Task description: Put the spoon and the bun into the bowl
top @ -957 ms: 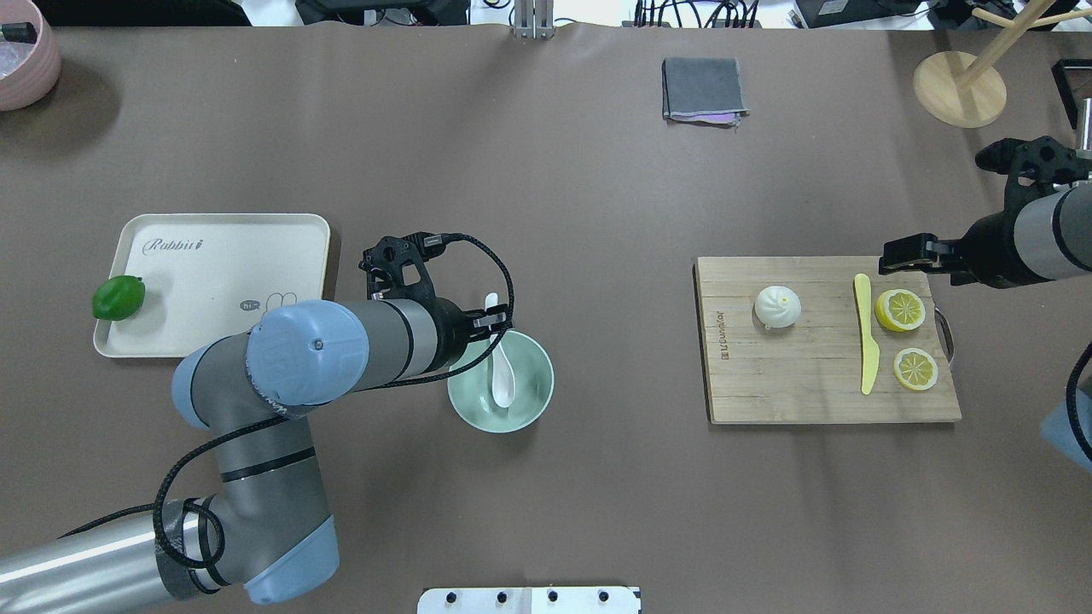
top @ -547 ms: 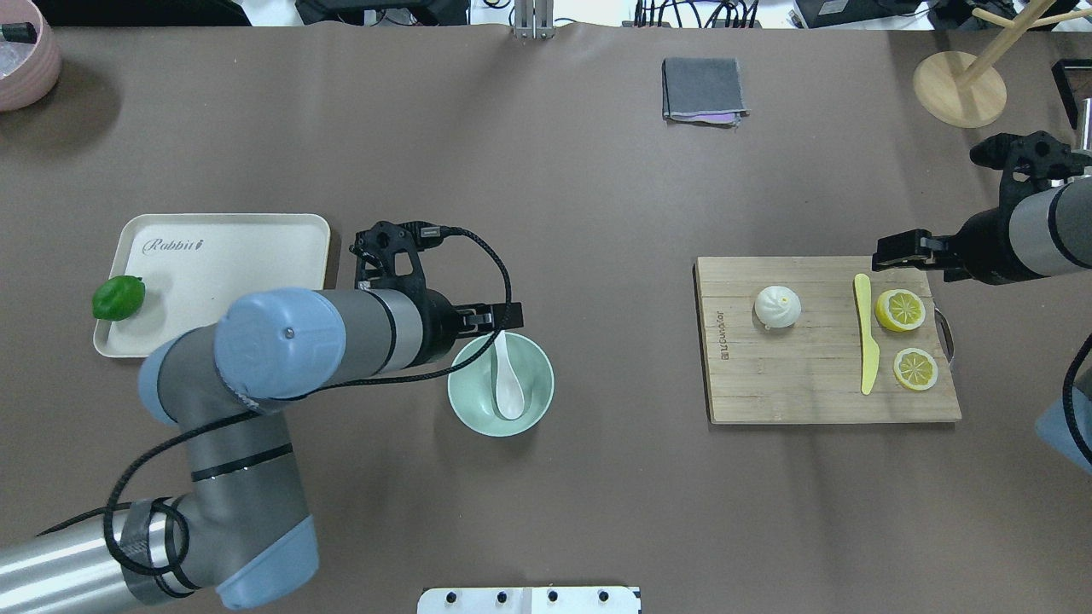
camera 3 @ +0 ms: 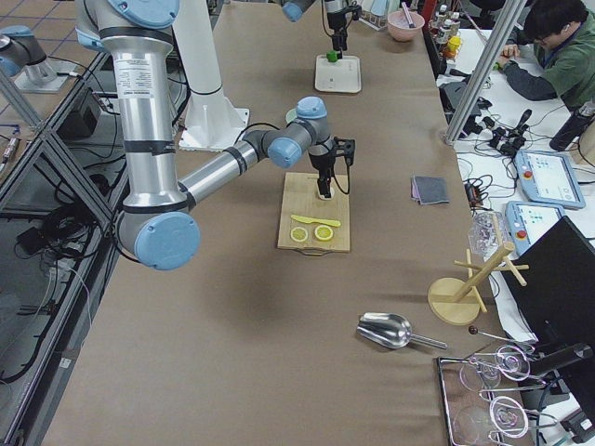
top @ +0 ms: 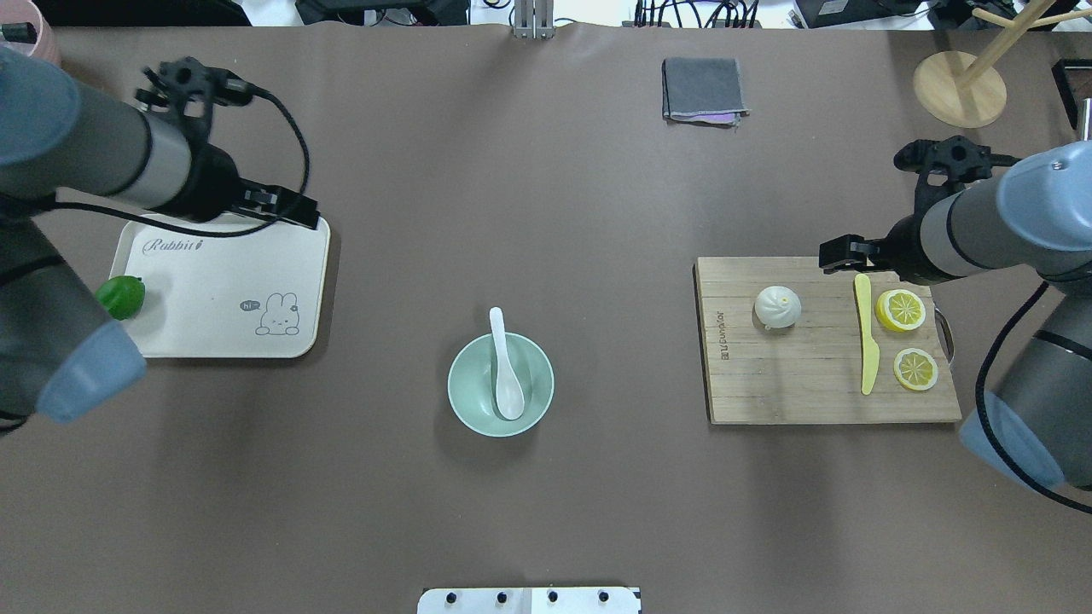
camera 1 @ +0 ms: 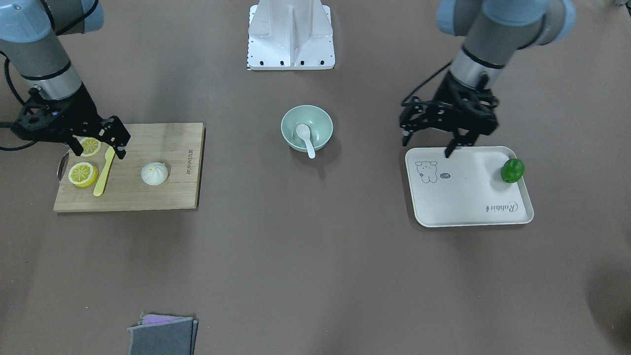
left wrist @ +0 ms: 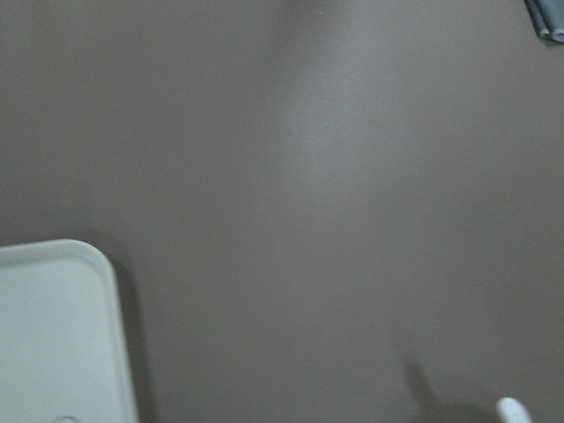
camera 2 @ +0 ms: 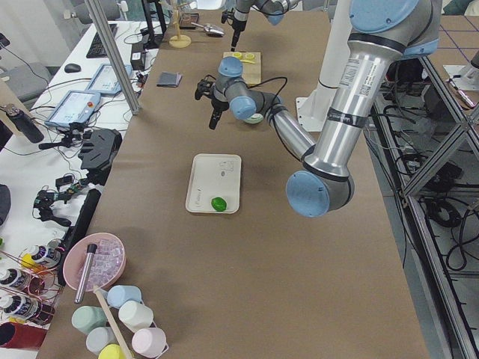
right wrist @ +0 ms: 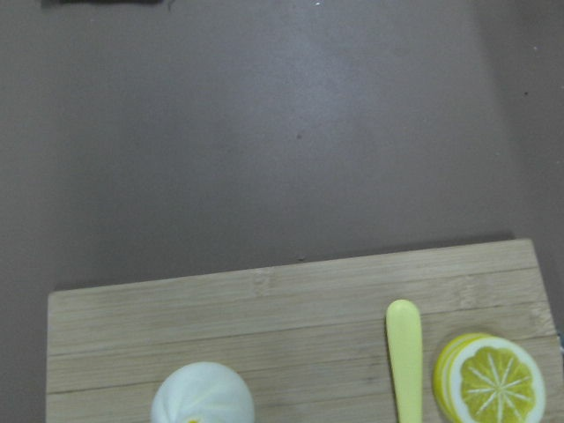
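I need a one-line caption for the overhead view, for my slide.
Spoon rests in the bowl; bun sits on the cutting board, near the right end effector.

R wrist: bun (right wrist: 202, 398) cut at btm edge | L wrist: blurry, spoon (left wrist: 511, 410) tip, tray corner, bit of cloth

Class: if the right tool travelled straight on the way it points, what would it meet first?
The right tool points down, so probably the cutting board, beside the yellow knife's end; depth is unclear.
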